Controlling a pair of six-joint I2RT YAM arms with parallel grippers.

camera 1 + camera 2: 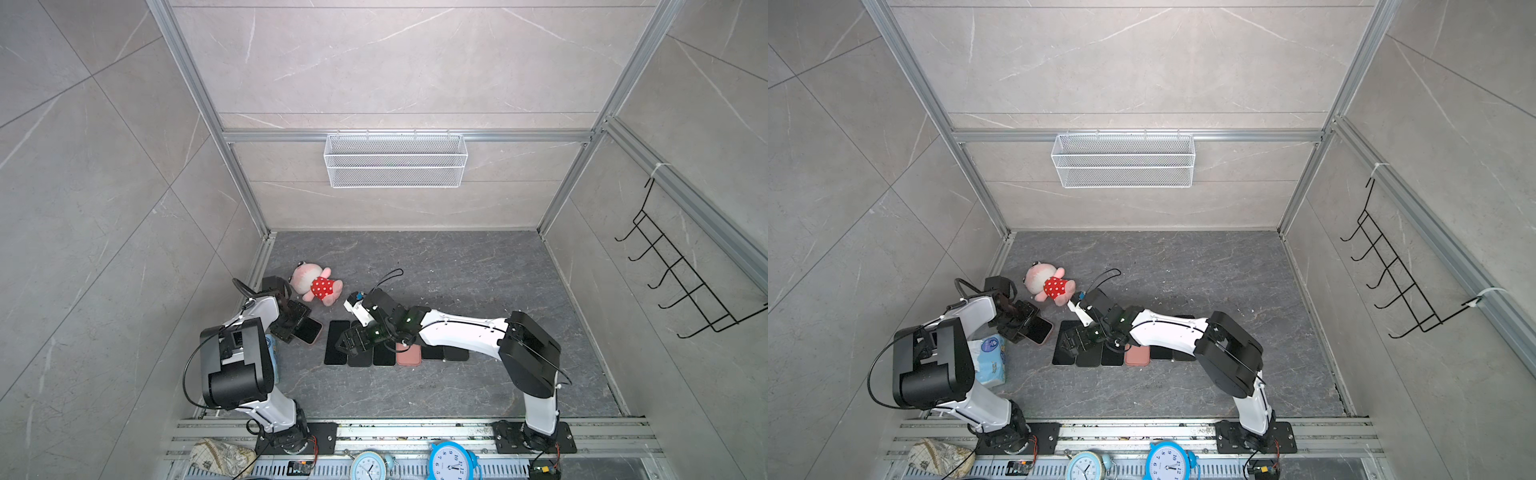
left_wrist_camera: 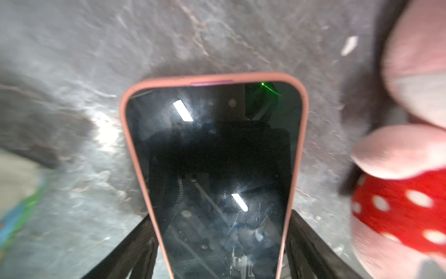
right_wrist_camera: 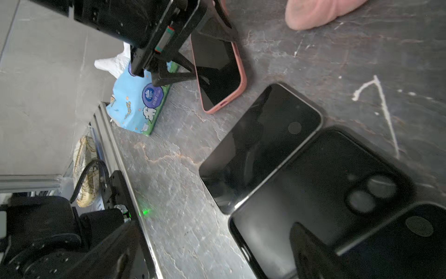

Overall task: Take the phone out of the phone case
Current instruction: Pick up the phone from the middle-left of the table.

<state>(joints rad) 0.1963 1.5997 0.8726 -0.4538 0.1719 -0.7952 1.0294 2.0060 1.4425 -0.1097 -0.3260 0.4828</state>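
Note:
A phone [image 2: 217,157] with a dark screen sits in a salmon-pink phone case [image 2: 212,78]. My left gripper [image 2: 219,219] is shut on it, one black finger [image 2: 142,232] pressed to each long side of the case. In both top views the cased phone [image 1: 311,330] [image 1: 1040,330] sticks out of the left gripper [image 1: 300,327] towards the right, at the left of the floor. The right wrist view shows the same phone [image 3: 217,65] slanting, port end low. My right gripper [image 1: 347,343] [image 3: 212,253] is open above a row of black phones, holding nothing.
A row of dark phones [image 1: 336,343] and an empty pink case [image 1: 409,355] lies mid-floor under the right arm. A pink plush toy [image 1: 316,284] lies behind the left gripper. A blue tissue pack [image 1: 988,359] sits by the left arm. A wire basket [image 1: 395,160] hangs on the back wall.

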